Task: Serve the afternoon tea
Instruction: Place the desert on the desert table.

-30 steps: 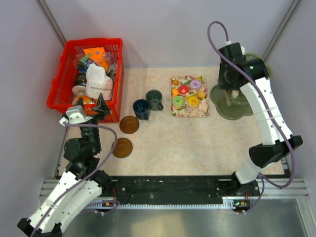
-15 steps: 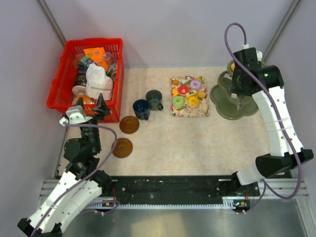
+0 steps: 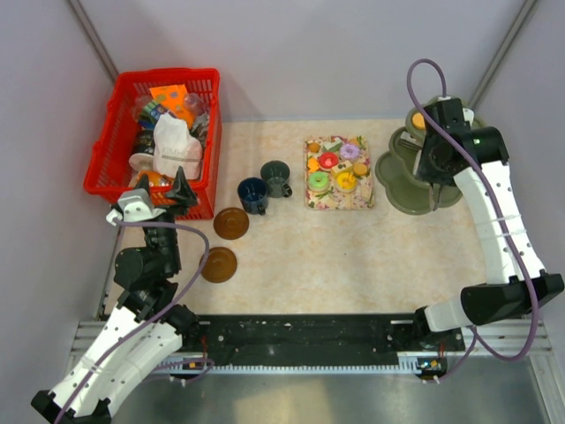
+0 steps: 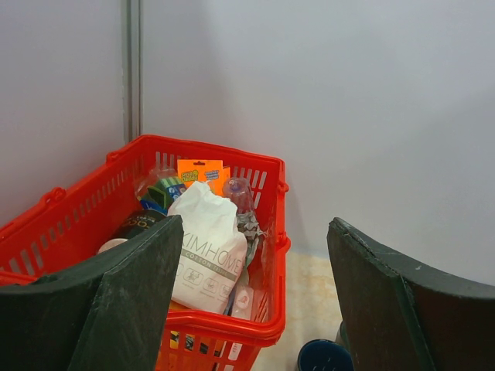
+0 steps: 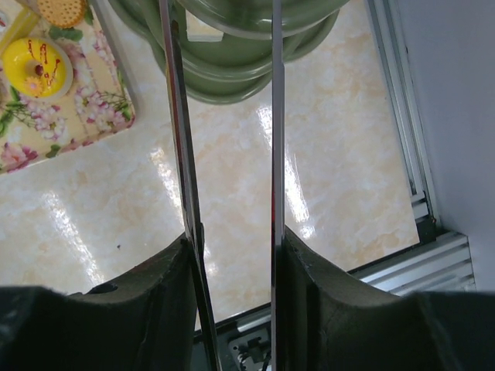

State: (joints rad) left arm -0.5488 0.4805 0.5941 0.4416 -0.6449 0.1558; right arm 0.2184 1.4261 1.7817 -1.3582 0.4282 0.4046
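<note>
The olive-green three-tier stand (image 3: 408, 196) stands at the back right, with an orange pastry (image 3: 418, 120) on its top tier. My right gripper (image 3: 434, 168) is above the stand's right side, shut on thin metal tongs (image 5: 274, 154). The tongs' arms are apart and empty, and their tips reach over the stand (image 5: 232, 69). Several toy pastries and doughnuts lie on a floral tray (image 3: 340, 202). The navy mug (image 3: 252, 195), the dark-green mug (image 3: 276, 177) and two brown saucers (image 3: 230, 223) (image 3: 218, 264) are left of centre. My left gripper (image 3: 172, 193) is open and empty beside the basket.
A red plastic basket (image 3: 106, 150) full of mixed clutter stands at the back left and takes up the left side of the left wrist view (image 4: 232, 325). The navy mug's rim (image 4: 325, 355) shows below it. The metal frame rail (image 5: 402, 116) runs along the table's right edge. Grey walls enclose the table.
My right gripper has moved right and nearer with the tongs, from over the stand's middle to its right side. This uncovers an orange pastry on the top tier. The left arm has not moved.
</note>
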